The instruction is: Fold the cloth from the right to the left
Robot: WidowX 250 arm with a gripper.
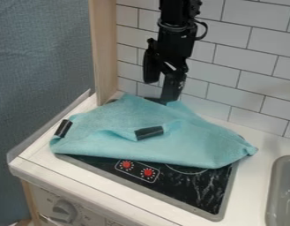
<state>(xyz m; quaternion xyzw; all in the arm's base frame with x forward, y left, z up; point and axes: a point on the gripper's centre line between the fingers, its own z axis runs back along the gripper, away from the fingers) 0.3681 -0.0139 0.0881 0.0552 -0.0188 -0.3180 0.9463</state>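
Observation:
My gripper point(160, 90) hangs at the top centre, behind the cloth's back edge and in front of the tiled wall. Its two fingers stand apart, the right one lower, close to the cloth's back edge; whether it touches is unclear. The teal cloth point(120, 148) lies rumpled across the back and middle of the stove top, reaching onto the white counter on both sides. One black strip point(63, 128) is at its left corner. Another black strip point(149, 133) sits on a raised fold near the middle. The right end of the cloth tapers to a bunched corner.
The black stove top point(194, 190) with two red burner marks shows in front of the cloth. A grey sink point(283, 190) is at the right edge. A wooden post point(104, 53) rises at the back left, beside the tiled wall point(253, 53).

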